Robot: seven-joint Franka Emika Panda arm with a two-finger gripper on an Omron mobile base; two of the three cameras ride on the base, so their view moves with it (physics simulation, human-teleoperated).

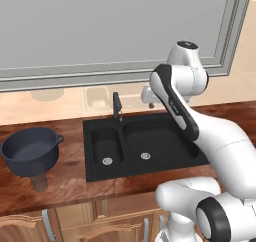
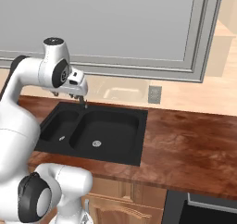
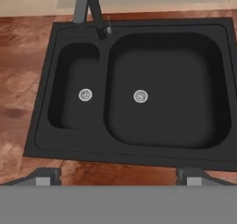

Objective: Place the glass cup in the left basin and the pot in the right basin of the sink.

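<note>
The dark blue-grey pot [image 1: 31, 151] stands lidless on the wooden counter, left of the sink [image 1: 100, 175]. Just in front of it is the small smoky glass cup [image 1: 40, 182]. The black sink has a narrow left basin [image 1: 106, 145] [image 3: 76, 96] and a wider right basin [image 1: 152, 141] [image 3: 166, 98], each with a silver drain and nothing in it. My gripper [image 1: 150, 105] [image 2: 69, 96] [image 3: 118, 176] hangs high over the sink, open, with nothing between its fingers. It is far to the right of the pot and the cup.
A slim black faucet [image 1: 117, 107] [image 3: 92, 10] rises at the sink's back edge between the basins. A large window runs along the wall behind. The wooden counter [image 2: 185, 140] stretches right of the sink, with cabinet doors [image 1: 75, 221] below.
</note>
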